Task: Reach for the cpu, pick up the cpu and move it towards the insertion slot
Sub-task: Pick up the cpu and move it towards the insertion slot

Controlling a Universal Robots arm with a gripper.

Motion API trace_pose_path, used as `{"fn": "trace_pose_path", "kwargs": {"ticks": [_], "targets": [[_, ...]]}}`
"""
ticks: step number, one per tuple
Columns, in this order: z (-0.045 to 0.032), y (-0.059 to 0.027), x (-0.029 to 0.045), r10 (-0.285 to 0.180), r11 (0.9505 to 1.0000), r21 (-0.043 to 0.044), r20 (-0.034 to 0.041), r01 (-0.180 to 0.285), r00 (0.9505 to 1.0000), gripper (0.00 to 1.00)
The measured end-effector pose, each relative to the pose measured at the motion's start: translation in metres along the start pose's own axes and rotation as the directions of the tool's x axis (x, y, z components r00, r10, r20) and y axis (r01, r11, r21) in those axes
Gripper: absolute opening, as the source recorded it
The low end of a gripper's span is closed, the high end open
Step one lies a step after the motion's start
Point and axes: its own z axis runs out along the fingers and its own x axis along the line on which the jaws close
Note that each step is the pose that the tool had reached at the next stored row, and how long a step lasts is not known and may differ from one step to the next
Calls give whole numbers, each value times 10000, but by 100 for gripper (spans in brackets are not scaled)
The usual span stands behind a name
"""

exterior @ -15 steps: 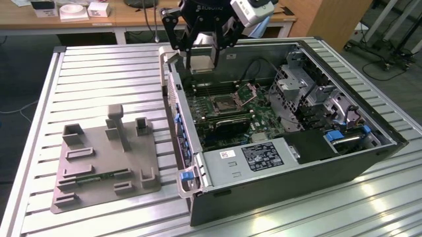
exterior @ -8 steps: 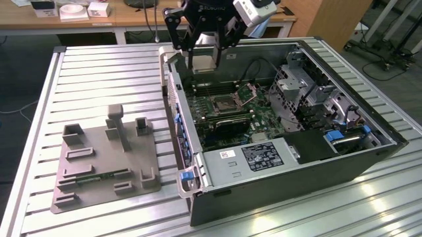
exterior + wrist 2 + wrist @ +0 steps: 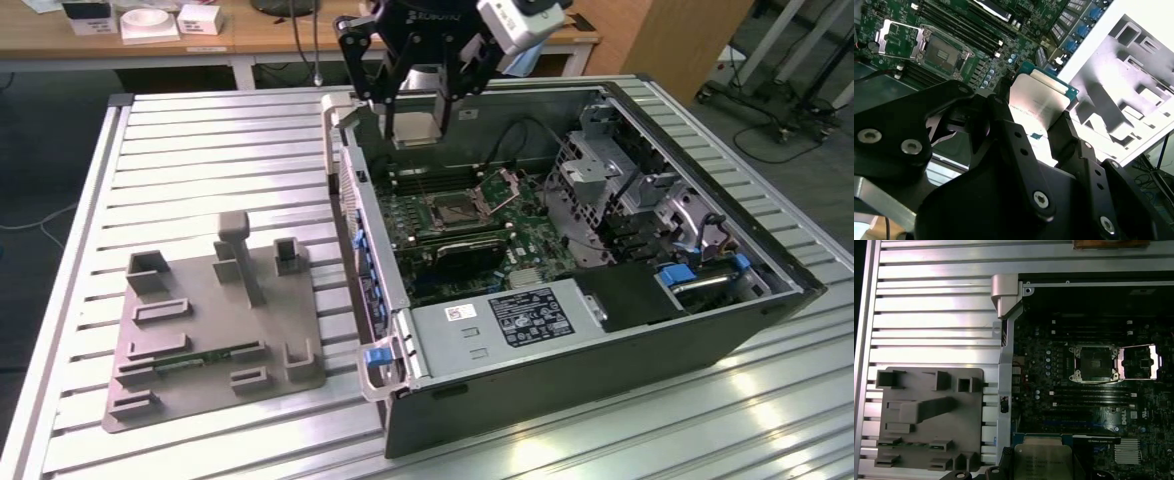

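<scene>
My gripper (image 3: 416, 118) hangs over the back edge of the open computer case, shut on the cpu (image 3: 418, 128). The cpu is a thin square chip with a silver-grey top plate; in the second wrist view the cpu (image 3: 1041, 105) sits between two black fingers (image 3: 1063, 134) that press on its opposite edges. It also shows as the cpu (image 3: 1044, 459) in the first wrist view. The insertion slot (image 3: 454, 210) lies lower down on the motherboard, its metal flap (image 3: 509, 184) swung open. Both wrist views show the insertion slot (image 3: 945, 53) (image 3: 1093, 363) bare and apart from the chip.
The open computer case (image 3: 561, 370) stands on a slatted metal table (image 3: 200, 160). A grey fixture plate (image 3: 214, 320) with upright holders lies at the exterior view's left of the case. Drive cages and cables (image 3: 627, 190) fill the case's far side. A wooden desk (image 3: 267, 40) stands behind.
</scene>
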Motion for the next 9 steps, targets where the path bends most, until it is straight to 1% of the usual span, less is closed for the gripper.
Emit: {"fn": "trace_pose_path", "kwargs": {"ticks": [9], "targets": [[1,2,-21,0,10000,0,0,0,10000,54]]}}
